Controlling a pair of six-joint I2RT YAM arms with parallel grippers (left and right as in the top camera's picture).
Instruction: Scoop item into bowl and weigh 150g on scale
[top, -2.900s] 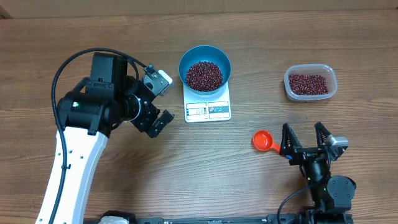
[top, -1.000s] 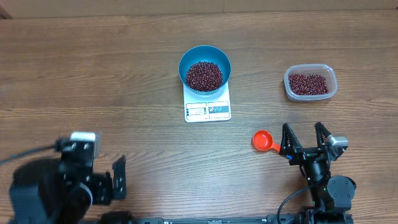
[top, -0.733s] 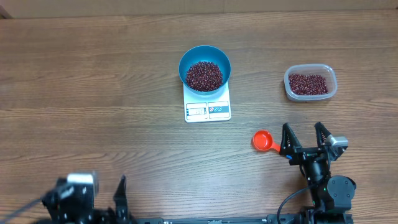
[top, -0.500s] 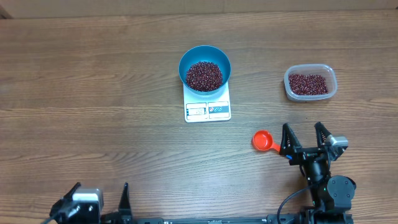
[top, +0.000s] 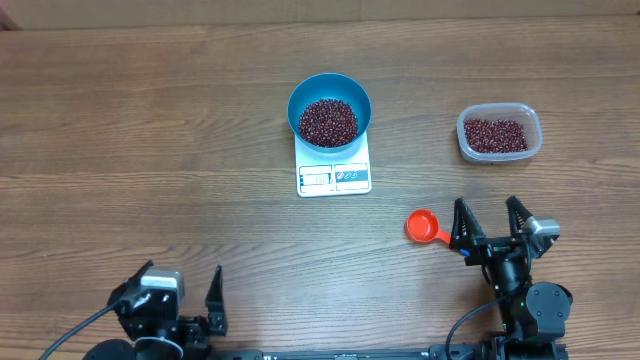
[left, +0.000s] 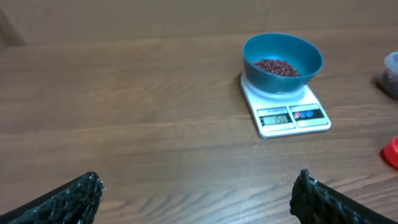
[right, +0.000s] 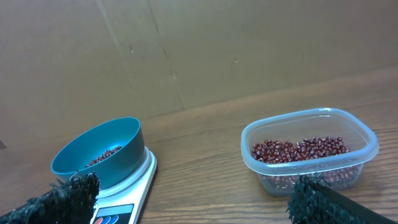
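Near the front edge, the left gripper (left: 194, 186) and the right gripper (top: 487, 215) stand wide open and hold nothing. A red scoop (top: 421, 225) lies beside the right one. Farther, beans (top: 328, 121) lie in the blue bowl (top: 296, 105) on the scale (top: 335, 177).

Matt wood, smooth plastics, rough black pads.
Table (top: 150, 120): brown wood-grain top, low sheen, w/ visible plank lines. Bowl (left: 283, 84): blue plastic, smooth, semi-gloss inside & out. Scale (top: 335, 178): white plastic, smooth, slight shine; display strip looks glossier. Beans (top: 328, 121): maroon, smooth skins w/ tiny glints. Tub (right: 309, 114): clear plastic, see-thru, shiny along rim. Scoop (top: 421, 224): red-orange plastic, smooth. Finger pads (right: 71, 199): black, coarse knobbly texture, matt. Backdrop (right: 186, 50): brown cardboard, matt, creased.
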